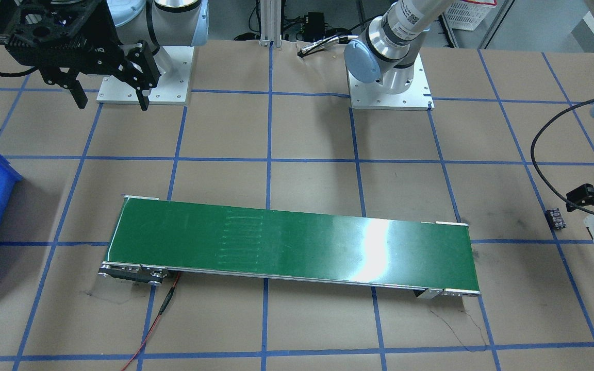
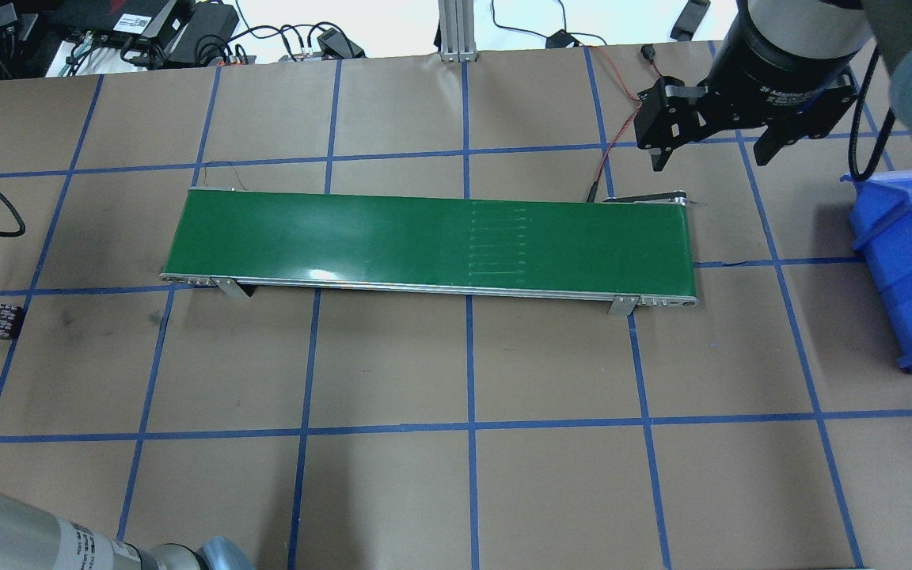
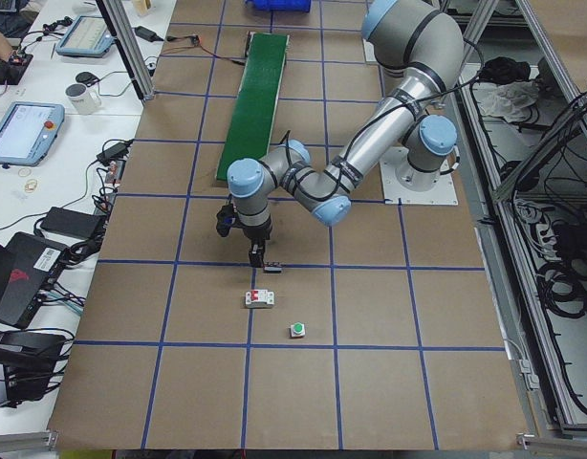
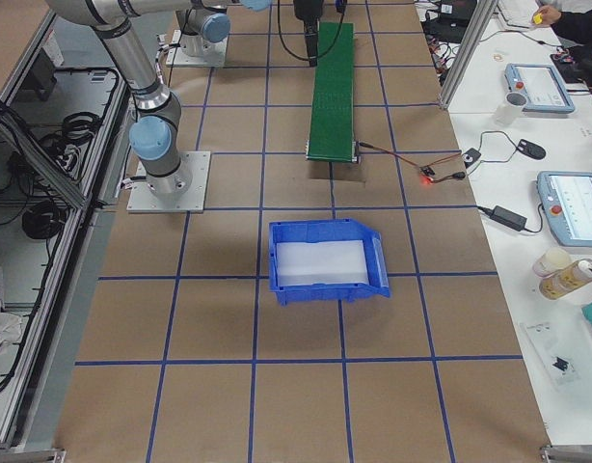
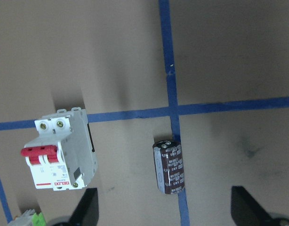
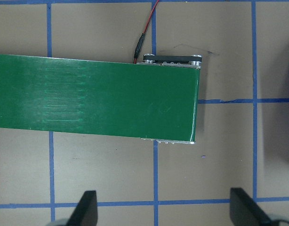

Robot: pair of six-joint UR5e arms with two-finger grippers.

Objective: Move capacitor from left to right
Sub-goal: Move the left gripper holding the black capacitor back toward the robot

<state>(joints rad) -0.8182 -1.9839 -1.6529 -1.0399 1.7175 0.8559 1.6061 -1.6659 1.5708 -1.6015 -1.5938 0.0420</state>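
The capacitor (image 5: 169,167), a small black cylinder with whitish print, lies on its side on the table on a blue tape line. It also shows in the front view (image 1: 555,219) and in the overhead view (image 2: 7,322). My left gripper (image 5: 165,213) hovers over it, open and empty, with one finger on each side of it in the wrist view. My right gripper (image 2: 709,158) is open and empty. It hangs above the table near the far end of the green belt (image 2: 424,241).
A white circuit breaker (image 5: 57,153) with red switches lies just beside the capacitor. A white-and-green push button (image 3: 297,330) lies beyond it. A blue bin (image 2: 907,261) stands on the robot's right. A red wire (image 6: 143,35) leads to the belt's end.
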